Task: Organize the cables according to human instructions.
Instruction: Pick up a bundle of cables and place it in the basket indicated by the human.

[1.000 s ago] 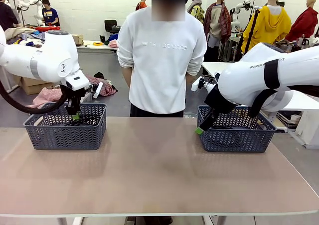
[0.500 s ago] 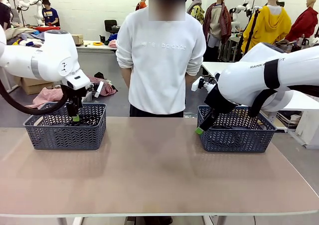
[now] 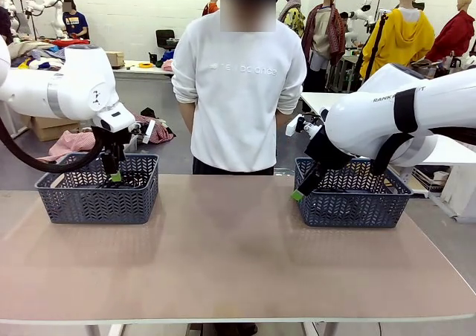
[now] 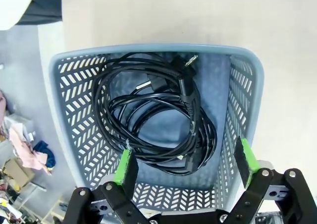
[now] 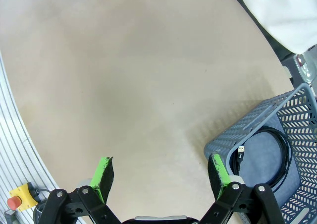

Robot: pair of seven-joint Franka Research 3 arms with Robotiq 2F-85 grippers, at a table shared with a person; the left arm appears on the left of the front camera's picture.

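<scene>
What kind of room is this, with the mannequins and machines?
Probably a robot research lab or workshop: two white robot arms work at a beige table holding dark woven-pattern plastic baskets of coiled black cables, with more cluttered workbenches behind.

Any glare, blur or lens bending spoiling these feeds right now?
Front view: even light, sharp, soft shadows beside both baskets. Left wrist view: sharp on the cables, basket walls bowed by the wide lens. Right wrist view: table evenly lit, its edge curved.

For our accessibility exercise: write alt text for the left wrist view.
Coiled black cables with plug ends lie inside a grey-blue basket on a beige table. The left gripper hangs above the basket, open, holding nothing.
</scene>
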